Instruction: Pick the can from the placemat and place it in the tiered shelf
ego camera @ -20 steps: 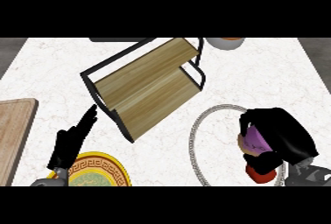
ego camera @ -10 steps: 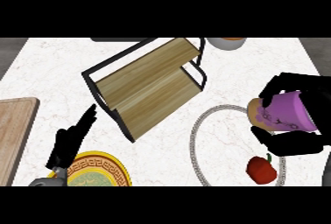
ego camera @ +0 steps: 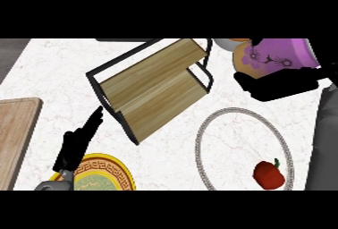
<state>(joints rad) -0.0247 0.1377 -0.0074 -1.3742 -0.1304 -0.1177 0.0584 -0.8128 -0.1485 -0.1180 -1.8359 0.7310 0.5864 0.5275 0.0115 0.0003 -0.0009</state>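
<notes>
White marbled worktop [ego camera: 165, 147] throughout. Nearest the lower edge: a yellow patterned plate [ego camera: 99, 176] at left, with the left hand [ego camera: 76, 143] resting just above it, fingers straight and together, holding nothing.

Lower right: a red pepper [ego camera: 269, 174] lies inside the round placemat [ego camera: 218, 117], which is pale with a grey rim. A wooden board [ego camera: 16, 134] sits at the left edge.

Middle: the tiered shelf [ego camera: 155, 87], black frame with wooden boards, stands tilted across the view, nothing on it.

Far right, top: the right hand [ego camera: 277, 85] is clamped round the purple can [ego camera: 274, 53]. Half a second ago hand and can hung over the mat's upper right rim; now they are carried well above the mat, level with the shelf's upper end and just to its right. A white bowl [ego camera: 228, 42] shows partly behind the can.

Judgement: pick is done, transfer under way. What remains is a leftward move over the shelf boards, then release.
</notes>
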